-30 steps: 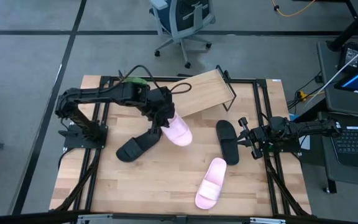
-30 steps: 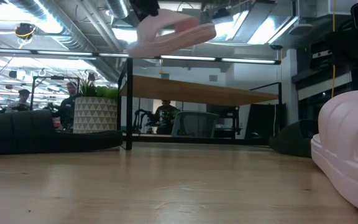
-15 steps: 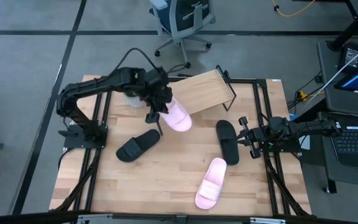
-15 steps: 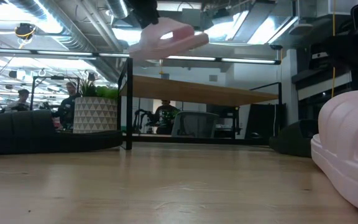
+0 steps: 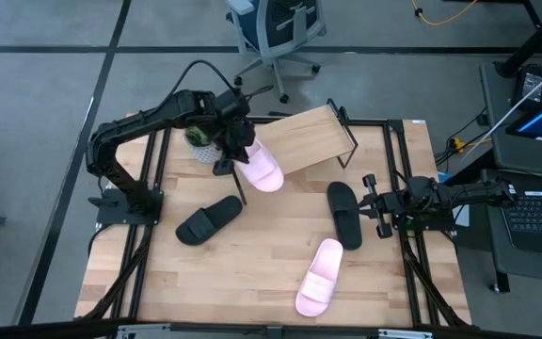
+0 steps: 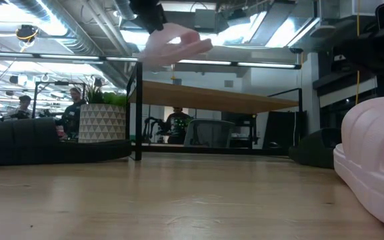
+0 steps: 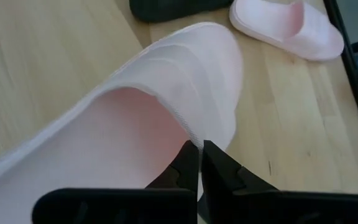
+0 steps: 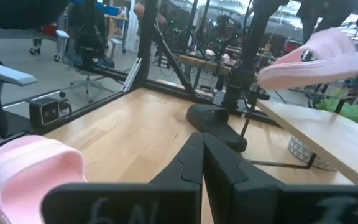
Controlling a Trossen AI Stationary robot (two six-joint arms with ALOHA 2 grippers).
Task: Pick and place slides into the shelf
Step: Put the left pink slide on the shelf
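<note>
My left gripper (image 5: 231, 153) is shut on a pale pink slide (image 5: 261, 170) and holds it in the air over the near-left end of the shelf (image 5: 310, 139), a slanted light-wood board on a black wire frame. In the low view this slide (image 6: 173, 44) hangs above the shelf board (image 6: 225, 100). A second pink slide (image 5: 319, 276) lies sole-down near the table's near edge. One black slide (image 5: 208, 219) lies on the table's left half, another (image 5: 346, 214) on the right. My right gripper (image 5: 369, 201) is shut and waits beside that right black slide. My left gripper pinches the edge of the pink slide's wide strap (image 7: 190, 127) between its two fingers, which lie close together with the strap's rim between them. The slide is lifted clear of the table and the shelf, and it reaches away from the fingers, tilted.
A potted green plant (image 5: 199, 141) in a white patterned pot (image 6: 103, 122) stands at the shelf's left end, right by my left arm. Black frame rails run along the table's left and right sides. An office chair (image 5: 276, 28) stands beyond the far edge.
My left gripper has carried the pink slide up and toward the table's far edge and slightly left, from above the left black slide to the shelf's near-left end. The slide has turned a little on the way. It stays shut on the strap.
</note>
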